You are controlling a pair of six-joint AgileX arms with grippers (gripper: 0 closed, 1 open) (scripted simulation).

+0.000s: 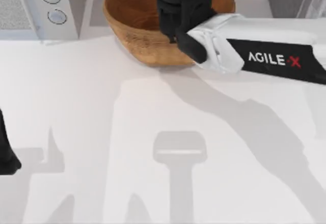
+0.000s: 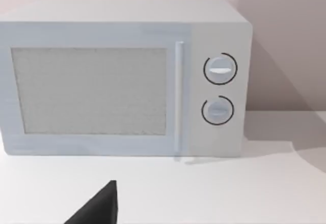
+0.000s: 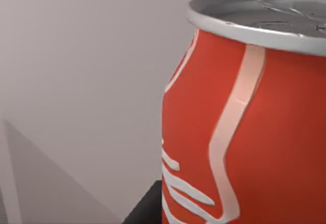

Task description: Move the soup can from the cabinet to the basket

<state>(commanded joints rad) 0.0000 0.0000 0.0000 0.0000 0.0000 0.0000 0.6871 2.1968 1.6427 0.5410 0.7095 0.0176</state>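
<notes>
Step in hand: the carry, near its end by my judgement; the right arm reaches in from the table's right side and its dark wrist hangs over the basket (image 1: 133,28) at the far edge of the table (image 1: 102,132).
Soup can: the right wrist view has the soup can (image 3: 254,127) very close to the camera, red label with white lettering and a silvery top rim, so it seems to ride with that arm above the basket.
Right pincer: its fingers are not shown clearly (a dark sliver sits by the can's lower edge), so I cannot tell how wide it stands or whether it truly clamps the can.
Next move: probably lower into the bowl, then release; the can should be well inside the rim before letting go.
Left arm: parked at the table's left edge, facing the white microwave (image 2: 127,76).
View differences: the top view gives the basket and the arm's place but hides the can under the wrist; the right wrist view gives the can but not the basket.
</notes>
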